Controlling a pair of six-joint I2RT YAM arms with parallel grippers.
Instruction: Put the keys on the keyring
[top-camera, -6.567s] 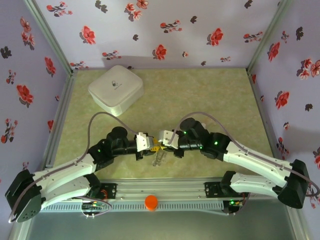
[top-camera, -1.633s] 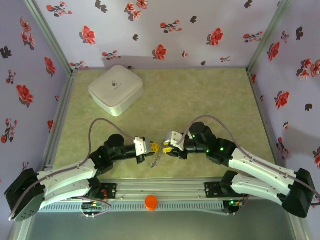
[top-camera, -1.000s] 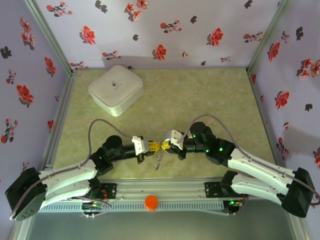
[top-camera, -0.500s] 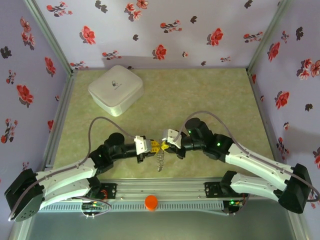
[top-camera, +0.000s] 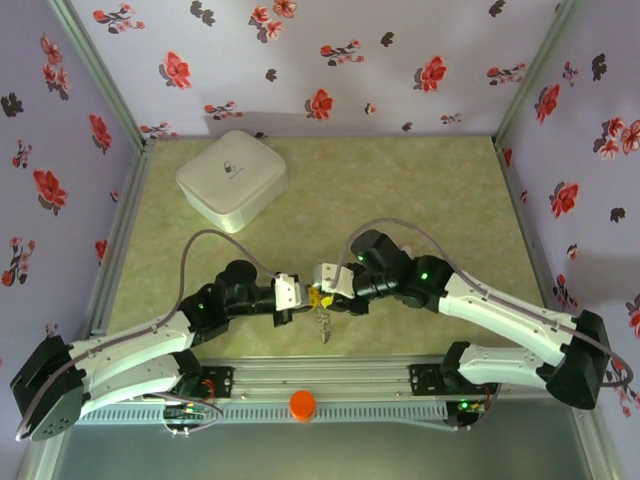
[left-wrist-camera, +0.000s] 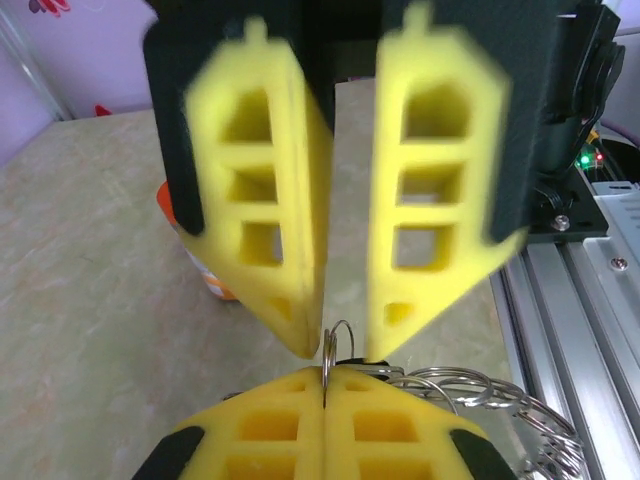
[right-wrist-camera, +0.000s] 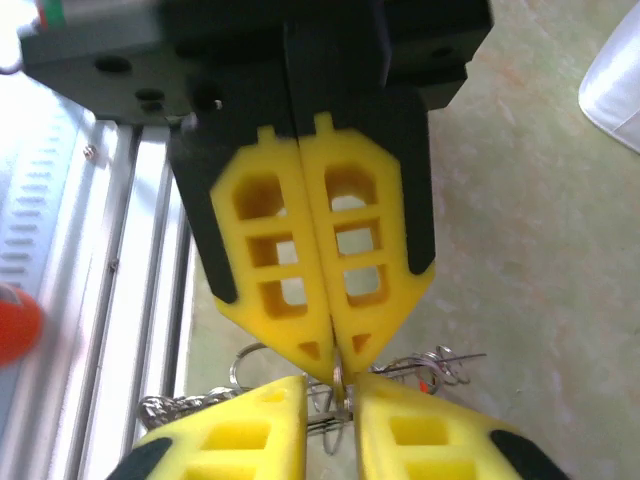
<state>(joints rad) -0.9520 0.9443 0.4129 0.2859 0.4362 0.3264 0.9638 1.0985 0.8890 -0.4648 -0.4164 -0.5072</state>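
Note:
Both grippers meet tip to tip above the near middle of the table. My left gripper (top-camera: 308, 300) (left-wrist-camera: 325, 372) (right-wrist-camera: 335, 362) is shut on the thin metal keyring (left-wrist-camera: 327, 350) (right-wrist-camera: 338, 386), which stands on edge between its pads. The fingers of my right gripper (top-camera: 326, 293) (left-wrist-camera: 343, 345) (right-wrist-camera: 333, 388) are slightly apart on either side of the same ring, and they do not pinch it. A tangle of wire loops and chain (top-camera: 322, 322) (left-wrist-camera: 520, 420) hangs below. Among them shows a small red bit (right-wrist-camera: 423, 386), perhaps one of the keys. The keys are otherwise hidden.
A white square box (top-camera: 232, 178) sits at the far left of the table. The aluminium rail (top-camera: 330, 380) with an orange knob (top-camera: 302, 403) runs along the near edge. An orange object (left-wrist-camera: 200, 265) lies on the table behind the right fingers. Floral walls close three sides.
My right gripper's jaws have parted from shut. My right arm shifted slightly left, and the wire tangle still hangs from the ring in my left gripper.

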